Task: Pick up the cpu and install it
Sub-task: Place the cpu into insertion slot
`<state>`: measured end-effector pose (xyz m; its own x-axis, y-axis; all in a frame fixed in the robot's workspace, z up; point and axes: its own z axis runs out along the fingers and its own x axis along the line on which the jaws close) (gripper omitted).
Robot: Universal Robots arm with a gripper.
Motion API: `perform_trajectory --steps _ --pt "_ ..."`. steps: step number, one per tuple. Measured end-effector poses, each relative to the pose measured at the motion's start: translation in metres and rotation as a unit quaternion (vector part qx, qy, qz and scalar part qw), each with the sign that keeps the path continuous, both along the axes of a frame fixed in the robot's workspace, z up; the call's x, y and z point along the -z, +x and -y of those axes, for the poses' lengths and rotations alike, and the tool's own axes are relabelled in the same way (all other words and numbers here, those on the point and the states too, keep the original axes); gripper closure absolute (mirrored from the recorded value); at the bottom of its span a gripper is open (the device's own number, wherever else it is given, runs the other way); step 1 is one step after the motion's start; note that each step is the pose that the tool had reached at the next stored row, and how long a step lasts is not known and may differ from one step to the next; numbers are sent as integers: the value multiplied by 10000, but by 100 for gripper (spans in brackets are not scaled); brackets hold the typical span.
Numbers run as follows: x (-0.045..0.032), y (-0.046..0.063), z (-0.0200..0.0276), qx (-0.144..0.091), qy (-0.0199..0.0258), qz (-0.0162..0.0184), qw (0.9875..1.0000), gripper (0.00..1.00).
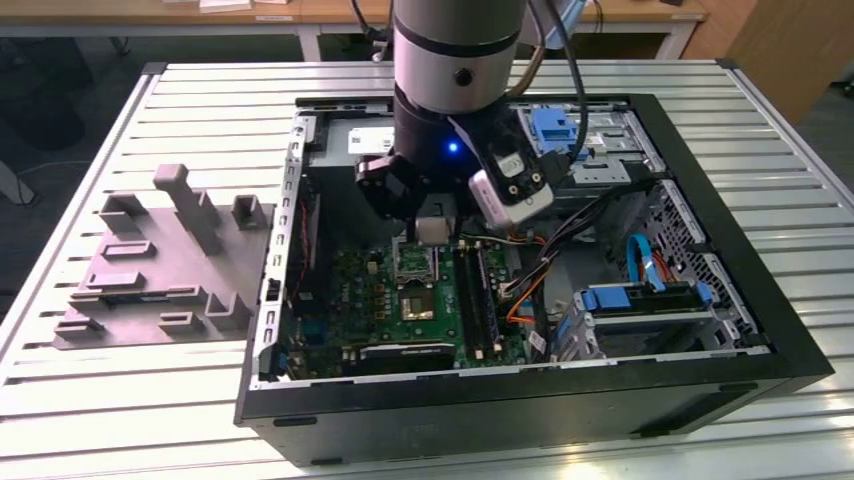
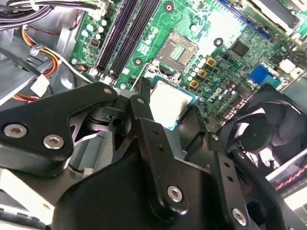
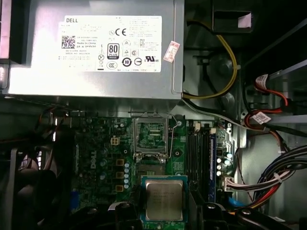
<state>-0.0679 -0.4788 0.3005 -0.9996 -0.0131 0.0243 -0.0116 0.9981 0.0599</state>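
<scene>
One query: where is the cpu [image 3: 164, 200], and what state are the fingers [image 2: 143, 108] in?
Reply: Fingers are clenched on the cpu at opposite edges, holding it above the green motherboard [image 3: 100, 153], near the empty socket [image 3: 151, 136]. Its silvery top shows in the first wrist view.
Second query: any markings, and what surrounds it?
Reply: A white printed label [image 3: 110, 44] sits on the grey power supply [image 3: 29, 57] beyond the socket. Memory slots [image 3: 204, 153] run beside the socket. A black fan [image 2: 259, 129] and cable bundles [image 3: 278, 177] flank the board. The open black case [image 1: 534, 415] lies on a slatted metal worktop [image 1: 120, 410], beside a grey moulded fixture [image 1: 160, 270].
</scene>
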Motion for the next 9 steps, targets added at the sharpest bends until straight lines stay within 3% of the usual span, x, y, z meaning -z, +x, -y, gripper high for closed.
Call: perform_trajectory --steps 5,9 --pt "89 0 93 -1 -1 -3 10000 53" --pt "162 0 128 0 -1 -3 10000 53"
